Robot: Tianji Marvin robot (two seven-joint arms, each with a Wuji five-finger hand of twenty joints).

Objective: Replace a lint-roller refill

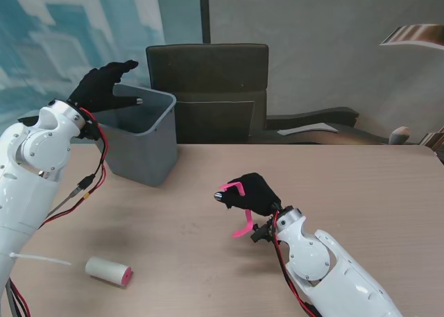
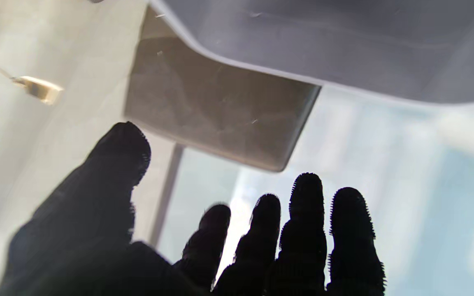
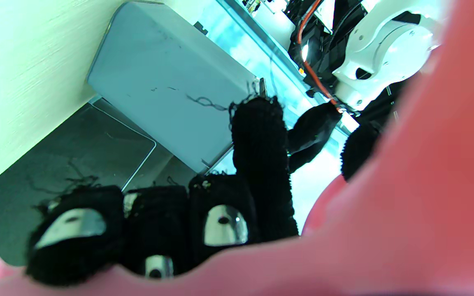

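Observation:
My right hand (image 1: 255, 193) is shut on the pink lint-roller handle (image 1: 240, 207) above the middle of the table; the handle's bare pink frame sticks out both sides of the fist. In the right wrist view the handle (image 3: 405, 213) fills the frame beside my curled fingers (image 3: 257, 164). A white refill roll with a pink end (image 1: 109, 270) lies on the table near me on the left. My left hand (image 1: 103, 83) hovers open over the rim of the grey bin (image 1: 142, 138), fingers spread and holding nothing. The left wrist view shows the spread fingers (image 2: 307, 230) by the bin's wall (image 2: 344, 45).
A white cable tie sticks out from my left arm near the refill roll. Behind the table stands a dark office chair (image 1: 208, 88). The bin occupies the far left of the table (image 1: 347, 185).

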